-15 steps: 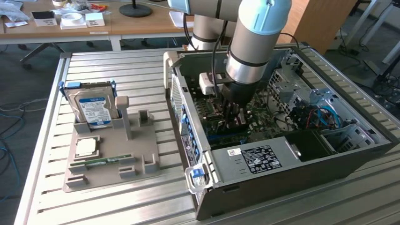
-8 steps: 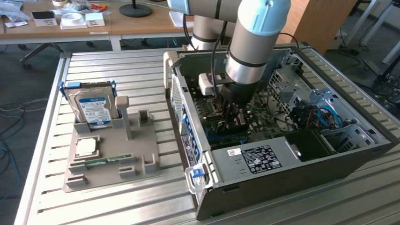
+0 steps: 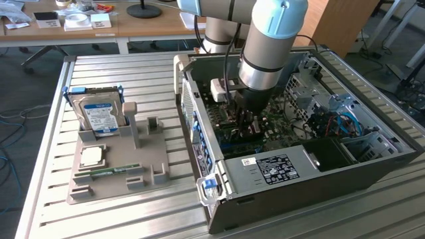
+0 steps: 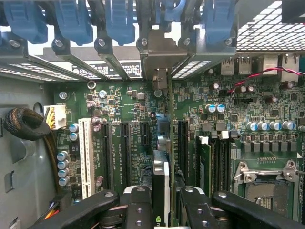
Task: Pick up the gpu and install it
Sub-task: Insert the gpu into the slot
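Observation:
Seen edge-on in the wrist view, the gpu (image 4: 161, 174) is a thin dark card with a pale metal end bracket (image 4: 160, 80) reaching the case's rear slot openings. My gripper (image 4: 162, 206) is shut on it, one black finger (image 4: 139, 209) on each side. The card stands upright just over a black expansion slot of the green motherboard (image 4: 119, 102); I cannot tell whether it is seated. In the exterior view my gripper (image 3: 244, 125) reaches down inside the open computer case (image 3: 299, 186), with the dark card (image 3: 243, 133) below it.
Blue slot latches (image 4: 119, 19) line the case's rear. A white slot (image 4: 86, 157), a RAM module (image 4: 205, 162) and an open CPU socket (image 4: 267, 188) flank the card. On the exterior view's left, a beige holder (image 3: 143, 149) carries a hard drive (image 3: 99, 117), a CPU (image 3: 91, 157) and a RAM stick (image 3: 109, 172).

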### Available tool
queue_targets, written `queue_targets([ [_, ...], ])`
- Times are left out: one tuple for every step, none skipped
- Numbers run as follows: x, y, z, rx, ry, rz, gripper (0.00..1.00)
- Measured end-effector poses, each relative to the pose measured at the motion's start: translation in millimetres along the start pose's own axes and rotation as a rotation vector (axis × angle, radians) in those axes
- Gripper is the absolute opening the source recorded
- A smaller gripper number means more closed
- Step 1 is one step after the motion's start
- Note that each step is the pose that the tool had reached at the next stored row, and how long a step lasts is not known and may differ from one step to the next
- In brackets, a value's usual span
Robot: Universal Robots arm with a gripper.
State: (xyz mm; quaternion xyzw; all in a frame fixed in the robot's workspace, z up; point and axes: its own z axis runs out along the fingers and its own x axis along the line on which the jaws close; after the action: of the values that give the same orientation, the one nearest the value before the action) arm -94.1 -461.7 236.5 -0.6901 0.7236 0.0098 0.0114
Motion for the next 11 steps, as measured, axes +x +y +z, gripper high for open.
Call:
queue_targets([
  [0.0,0.0,0.0,-0.0001,0.0,0.0,0.27],
  [0.0,0.0,0.0,-0.0002,0.0,0.0,0.27],
  [0.0,0.0,0.0,-0.0002,0.0,0.0,0.27],
  [0.0,0.0,0.0,-0.0001,0.0,0.0,0.27],
  [0.0,0.0,0.0,-0.0002,0.0001,0.0,0.27],
  [0.0,0.0,0.0,-0.0001,0.0,0.0,0.27],
  [0.0,0.0,0.0,-0.0001,0.0,0.0,0.27],
  [0.0,0.0,0.0,-0.0001,0.0,0.0,0.27],
  [-0.1,0.3,0.1,-0.0014,-0.0006,0.0,0.27],
  [-0.1,0.6,0.3,-0.0004,-0.0009,0.001,0.27],
  [-0.1,0.4,0.3,0.0002,-0.0006,0.001,0.33],
])
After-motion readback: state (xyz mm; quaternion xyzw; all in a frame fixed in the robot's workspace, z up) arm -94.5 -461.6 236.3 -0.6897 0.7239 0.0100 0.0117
